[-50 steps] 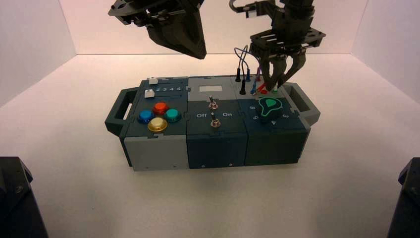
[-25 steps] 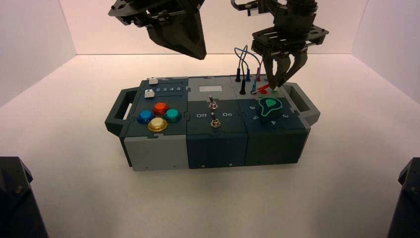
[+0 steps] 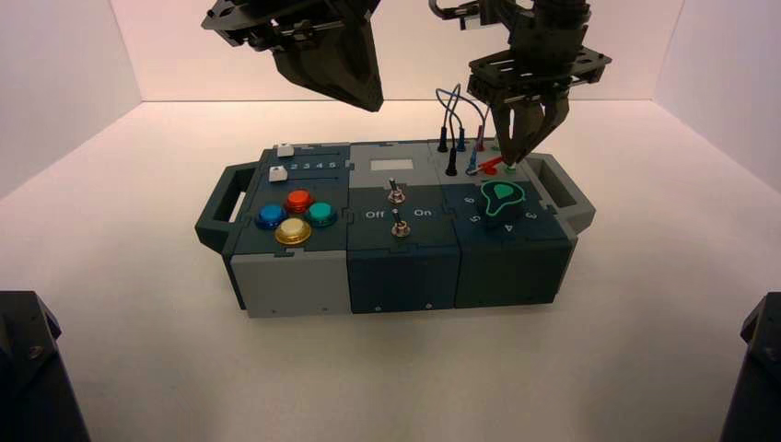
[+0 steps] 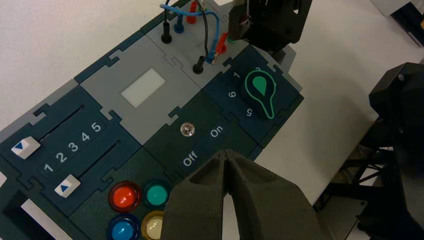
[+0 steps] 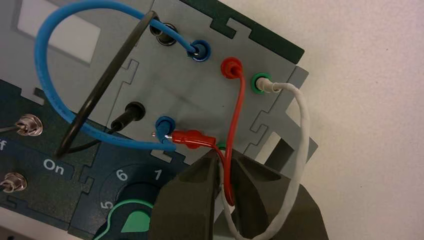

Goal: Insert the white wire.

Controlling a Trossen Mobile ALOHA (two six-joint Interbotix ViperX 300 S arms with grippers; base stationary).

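White wire at the right gripper, one end in a green-ringed socket

Right arm reached down from above to the rear right part of the box [image 3: 402,268], its right gripper [image 3: 512,158] tilted, tip low and angled toward the robot's left. That pincer was nearly together, most likely clamped on something.

White wire [image 5: 303,130]: one white plug [image 5: 267,85] sat in the green-ringed socket [image 5: 258,79] beyond the pincer's tip. From there the cable bowed out beside the pincer and curved back between its two sides; the other end could not be made out. Red wire [image 5: 235,122] also ran down between them. Red clip [image 5: 192,138] lay just beside the tip, toward the robot's left. Black knob [image 3: 502,201] with green outline: nearer the robot than the tip.

Left gripper [image 3: 373,103] hung parked above the box, well to the left of the right one, pincer together.
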